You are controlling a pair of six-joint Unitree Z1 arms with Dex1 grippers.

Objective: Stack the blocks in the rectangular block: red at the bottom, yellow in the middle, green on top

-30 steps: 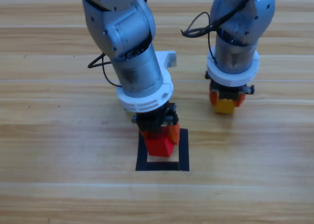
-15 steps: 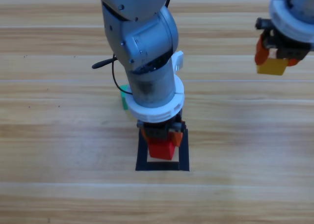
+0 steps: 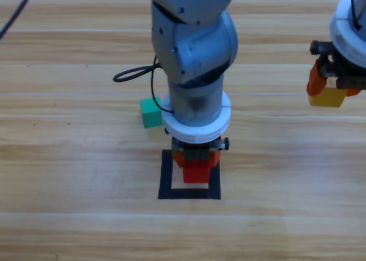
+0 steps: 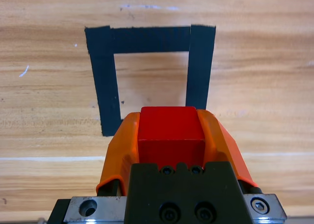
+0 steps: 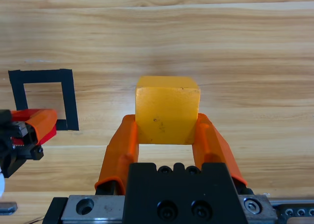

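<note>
My left gripper (image 3: 196, 163) is shut on the red cube (image 3: 196, 172) and holds it over the near part of the black tape square (image 3: 190, 194). The left wrist view shows the red cube (image 4: 171, 129) pinched between the orange jaws, with the tape square (image 4: 104, 76) beyond it. Off at the right edge, my right gripper (image 3: 330, 89) is shut on the yellow cube (image 3: 327, 98), held above the table; that cube (image 5: 167, 109) fills the jaws in the right wrist view. The green cube (image 3: 151, 113) rests on the table to the left of the left arm.
The bulky left arm (image 3: 194, 49) rises over the table's middle and hides the wood behind the square. A black cable (image 3: 137, 75) loops out on its left. The tape square (image 5: 68, 103) and the left gripper (image 5: 34, 126) show at the left of the right wrist view.
The left arm shifted right, bringing the red cube nearer the square's middle and uncovering the green cube. The right gripper carried the yellow cube up and off to the right edge.
</note>
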